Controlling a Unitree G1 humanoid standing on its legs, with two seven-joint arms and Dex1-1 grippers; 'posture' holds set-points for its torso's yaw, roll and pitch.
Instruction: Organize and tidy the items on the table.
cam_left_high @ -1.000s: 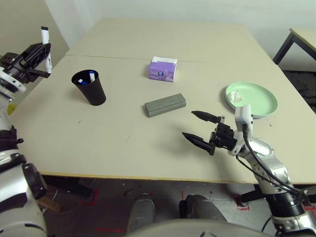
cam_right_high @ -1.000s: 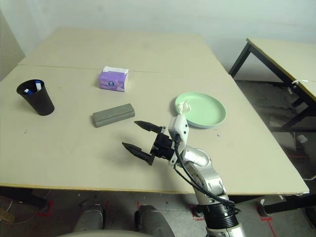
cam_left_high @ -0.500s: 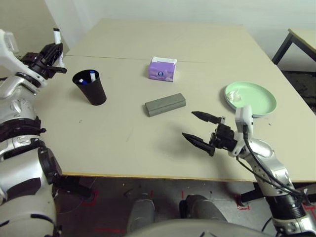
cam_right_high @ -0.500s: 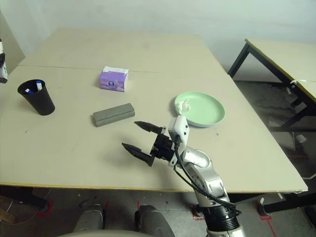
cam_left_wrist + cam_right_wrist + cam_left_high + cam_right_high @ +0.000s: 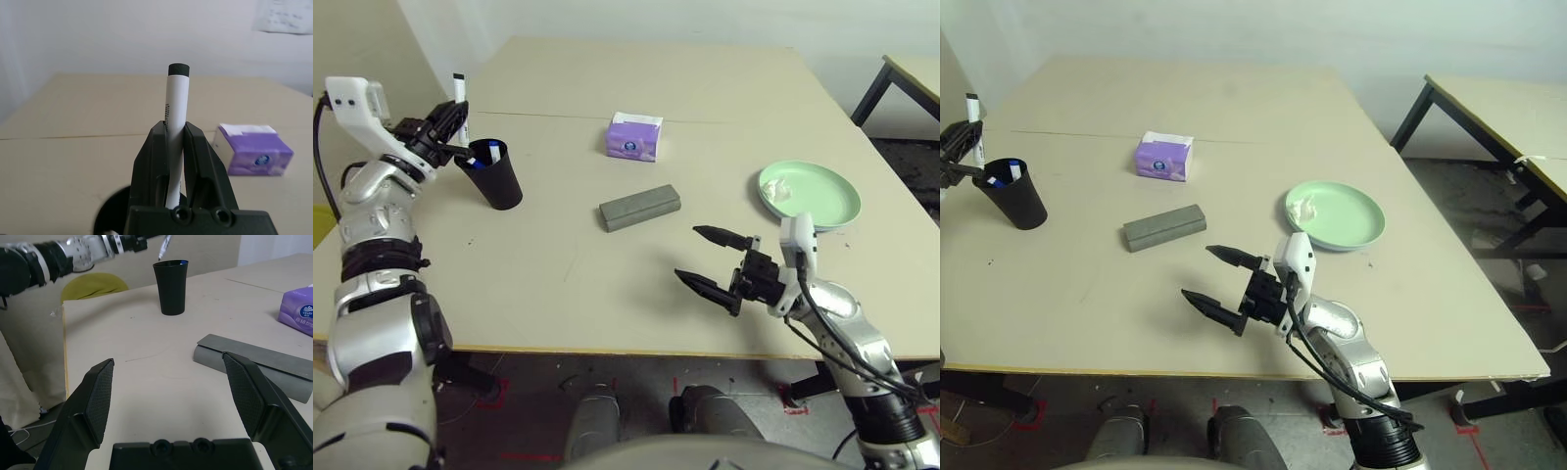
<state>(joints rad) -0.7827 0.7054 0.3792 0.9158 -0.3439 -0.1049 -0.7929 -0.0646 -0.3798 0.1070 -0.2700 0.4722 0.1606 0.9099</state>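
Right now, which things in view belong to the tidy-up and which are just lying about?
Job:
white marker with black cap in left hand
black plastic cup
grey oblong glasses case
pale green round plate

Lying about:
purple tissue box

- Purple tissue box [image 5: 297, 307]: white lettering on its front face reads "Vinda", set inside a round blue emblem; the smaller print beneath it is too fine to read
- White marker [image 5: 174, 122] held in the left gripper [image 5: 178, 147]: a line of small dark print runs lengthwise along the barrel, illegible
- Paper sheet [image 5: 285, 15] on the wall: faint lines of print, illegible
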